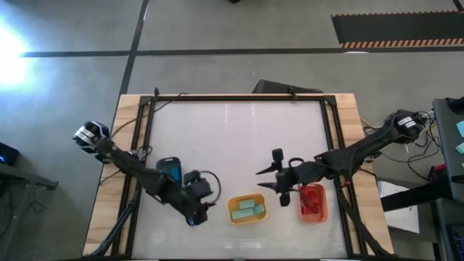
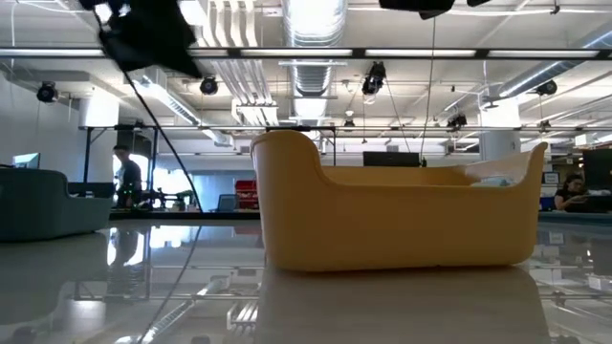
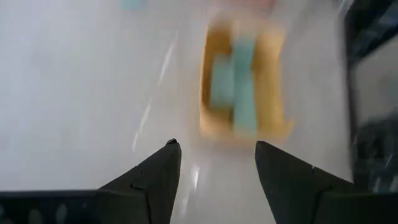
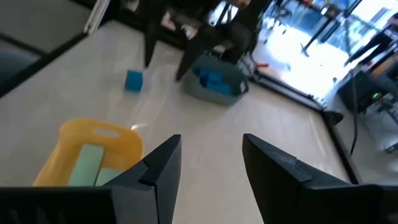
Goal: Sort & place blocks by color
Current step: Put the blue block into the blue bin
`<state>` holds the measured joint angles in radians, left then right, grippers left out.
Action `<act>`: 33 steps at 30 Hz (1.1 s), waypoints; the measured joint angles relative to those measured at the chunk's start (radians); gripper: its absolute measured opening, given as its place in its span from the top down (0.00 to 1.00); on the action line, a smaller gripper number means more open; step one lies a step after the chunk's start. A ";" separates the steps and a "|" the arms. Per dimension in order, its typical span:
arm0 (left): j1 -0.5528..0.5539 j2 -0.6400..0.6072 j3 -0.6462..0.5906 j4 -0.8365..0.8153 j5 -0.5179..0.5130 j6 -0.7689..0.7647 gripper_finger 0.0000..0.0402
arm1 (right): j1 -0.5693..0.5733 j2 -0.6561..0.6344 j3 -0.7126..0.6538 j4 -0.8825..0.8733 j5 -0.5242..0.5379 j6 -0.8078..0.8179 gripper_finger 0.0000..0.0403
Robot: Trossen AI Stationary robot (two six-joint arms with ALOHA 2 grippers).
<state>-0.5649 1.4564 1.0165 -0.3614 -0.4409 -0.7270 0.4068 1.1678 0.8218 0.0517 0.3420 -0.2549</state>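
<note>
Pale mint blocks (image 1: pixel 247 208) lie in the yellow bin (image 1: pixel 233 215), which also shows in the left wrist view as the yellow bin (image 3: pixel 274 93). Red blocks (image 1: pixel 313 200) lie in the orange bin (image 1: pixel 322 214). Blue blocks (image 4: pixel 214 79) fill the grey-blue bin (image 4: pixel 205 92), and one blue cube (image 4: pixel 133 79) rests flat on the table beside it. My left gripper (image 3: pixel 217 144) is open, just left of the yellow bin, and holds nothing. My right gripper (image 1: pixel 259 180) is open and empty, above the table between the yellow and orange bins, pointing left.
The grey-blue bin (image 1: pixel 169 168) sits partly under my left arm. A dark frame (image 1: pixel 239 98) runs round the white table top. The three bins stand in a row near the table's near edge. The middle of the low view is taken up by the yellow bin (image 2: pixel 402 225).
</note>
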 joint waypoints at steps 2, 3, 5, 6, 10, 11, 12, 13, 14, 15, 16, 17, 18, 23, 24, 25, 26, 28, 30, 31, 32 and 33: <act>-0.010 0.056 0.073 -0.164 0.072 -0.089 0.52 | 0.000 -0.028 -0.025 0.028 0.000 -0.010 0.61; -0.017 0.082 0.106 -0.226 0.108 -0.126 0.52 | 0.000 -0.040 -0.034 0.042 0.000 -0.011 0.61; -0.033 0.127 0.160 -0.328 0.176 -0.202 0.52 | -0.002 -0.054 -0.044 0.043 0.000 -0.009 0.62; -0.042 0.149 0.182 -0.370 0.210 -0.238 0.52 | -0.002 -0.057 -0.046 0.043 0.000 -0.008 0.62; -0.085 0.220 0.240 -0.501 0.334 -0.375 0.52 | -0.002 -0.047 -0.049 0.043 0.000 -0.007 0.64; -0.096 0.233 0.249 -0.519 0.353 -0.400 0.52 | -0.002 -0.040 -0.049 0.045 0.000 -0.007 0.65; -0.105 0.242 0.252 -0.526 0.373 -0.419 0.52 | -0.002 -0.033 -0.049 0.043 0.000 -0.007 0.65; -0.111 0.250 0.252 -0.530 0.389 -0.435 0.52 | -0.002 -0.026 -0.051 0.042 0.000 -0.007 0.65; -0.117 0.259 0.252 -0.530 0.392 -0.446 0.52 | -0.002 -0.018 -0.051 0.042 0.000 -0.006 0.66; -0.120 0.266 0.250 -0.528 0.396 -0.447 0.52 | -0.002 -0.010 -0.051 0.043 -0.001 -0.001 0.66; -0.122 0.273 0.247 -0.529 0.397 -0.446 0.52 | -0.002 -0.003 -0.051 0.043 0.000 0.000 0.66; -0.123 0.278 0.243 -0.531 0.396 -0.446 0.52 | -0.002 0.003 -0.051 0.043 -0.001 0.000 0.67; -0.123 0.285 0.237 -0.532 0.396 -0.444 0.52 | -0.002 0.010 -0.051 0.044 0.000 0.000 0.67; -0.123 0.298 0.207 -0.547 0.386 -0.426 0.52 | -0.002 0.026 -0.051 0.043 -0.001 0.020 0.68; -0.123 0.298 0.203 -0.547 0.380 -0.419 0.52 | -0.002 0.026 -0.051 0.043 -0.001 0.023 0.68; -0.123 0.298 0.200 -0.547 0.379 -0.416 0.52 | -0.002 0.026 -0.051 0.044 -0.001 0.027 0.68; -0.123 0.298 0.195 -0.546 0.378 -0.415 0.52 | -0.002 0.026 -0.051 0.043 0.000 0.032 0.68; -0.123 0.298 0.185 -0.547 0.378 -0.415 0.52 | -0.002 0.026 -0.051 0.043 -0.001 0.035 0.68; -0.123 0.298 0.178 -0.540 0.377 -0.414 0.52 | -0.002 0.025 -0.051 0.043 0.000 0.036 0.68; -0.123 0.298 0.172 -0.533 0.378 -0.414 0.52 | -0.002 0.025 -0.051 0.043 -0.001 0.038 0.68; -0.123 0.298 0.169 -0.529 0.378 -0.413 0.52 | -0.002 0.025 -0.051 0.043 0.000 0.043 0.68; -0.123 0.297 0.165 -0.528 0.377 -0.413 0.52 | -0.002 0.025 -0.051 0.042 -0.001 0.046 0.68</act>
<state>-0.6880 1.7535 1.1818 -0.8894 -0.0635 -1.1404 0.4053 1.1931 0.7708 0.0940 0.3413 -0.2088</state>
